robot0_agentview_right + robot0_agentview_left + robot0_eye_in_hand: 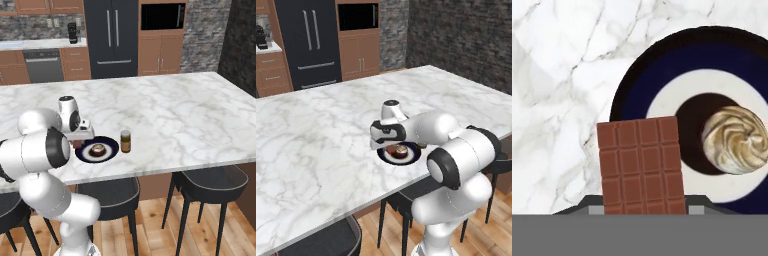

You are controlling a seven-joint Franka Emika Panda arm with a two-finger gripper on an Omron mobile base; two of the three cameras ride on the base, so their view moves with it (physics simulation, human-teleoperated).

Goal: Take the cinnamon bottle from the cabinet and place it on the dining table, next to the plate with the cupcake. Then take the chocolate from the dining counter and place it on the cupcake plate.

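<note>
My gripper (644, 210) is shut on the chocolate (641, 165), a reddish-brown bar of small squares. It holds the bar just above the left rim of the navy plate (637, 90). The cupcake (734, 140) with its cream swirl sits in the plate's middle, right of the bar. From the right base view, the gripper (80, 141) hangs over the plate (111, 149) near the front edge of the marble dining table (175, 115). The cinnamon bottle (125, 141) stands upright just right of the plate. In the left base view the arm hides most of the bottle (421, 145).
Dark stools (212, 182) stand under the table's near edge. Across the room are the black fridge (111, 35), wooden cabinets (161, 57) with a wall oven (161, 16), and a coffee machine (73, 32) on the counter. Marble stretches wide behind the plate.
</note>
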